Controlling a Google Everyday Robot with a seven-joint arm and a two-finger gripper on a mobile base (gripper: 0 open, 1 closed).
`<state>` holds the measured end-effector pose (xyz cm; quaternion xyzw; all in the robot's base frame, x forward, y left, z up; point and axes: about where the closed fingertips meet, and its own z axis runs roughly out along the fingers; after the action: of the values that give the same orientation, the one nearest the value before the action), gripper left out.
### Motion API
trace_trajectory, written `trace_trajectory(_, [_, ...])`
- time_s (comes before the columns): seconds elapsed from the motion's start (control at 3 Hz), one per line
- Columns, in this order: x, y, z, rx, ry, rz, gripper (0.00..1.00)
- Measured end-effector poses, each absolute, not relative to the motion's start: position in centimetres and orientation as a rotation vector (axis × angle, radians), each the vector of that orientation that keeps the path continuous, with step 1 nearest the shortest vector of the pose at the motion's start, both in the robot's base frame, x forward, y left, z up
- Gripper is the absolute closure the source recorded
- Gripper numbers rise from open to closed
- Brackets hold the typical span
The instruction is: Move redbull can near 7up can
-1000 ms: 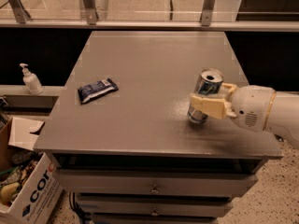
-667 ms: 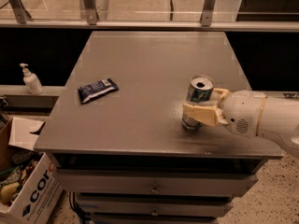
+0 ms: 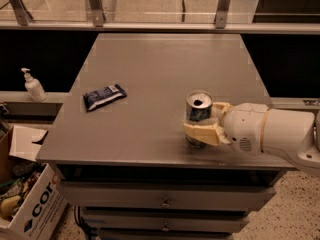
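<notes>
The grey table (image 3: 150, 69) filled most of the camera view, a wide flat top over a cabinet of drawers (image 3: 160, 196). Behind it ran a rail with metal posts (image 3: 95, 4). The white arm (image 3: 280, 134) reached in from the right, low over the table's front right corner. An open cardboard box (image 3: 30, 209) stood on the floor at the table's front left corner.

The gripper (image 3: 202, 121) sat at the arm's tip, near the front edge of the table and right of centre. Its cream fingers (image 3: 200, 133) were clamped on the redbull can (image 3: 198, 111), one finger across the can's near side low down, the other behind it.

A dark blue snack packet (image 3: 104, 97) lay flat on the left half of the table, well apart from the can, with bare tabletop between them. A white pump bottle (image 3: 33, 85) stood on a ledge off the table's left side.

The redbull can stood upright, its long axis vertical, the silver top with the drinking hole facing up. Its base showed below the near finger, but whether it touched the table could not be told.
</notes>
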<state>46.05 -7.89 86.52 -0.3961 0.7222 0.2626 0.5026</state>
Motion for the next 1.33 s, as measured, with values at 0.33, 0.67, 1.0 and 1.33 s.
trace_trajectory(0.33, [45.53, -7.18, 86.01, -0.99, 1.755, 0.639, 0.84])
trace_trajectory(0.67, [45.52, -7.18, 86.23, -0.99, 1.756, 0.639, 0.6])
trace_trajectory(1.0, [45.52, -7.17, 86.27, -0.99, 1.756, 0.639, 0.37])
trace_trajectory(1.33, [45.49, -7.15, 86.23, -0.991, 1.756, 0.64, 0.14])
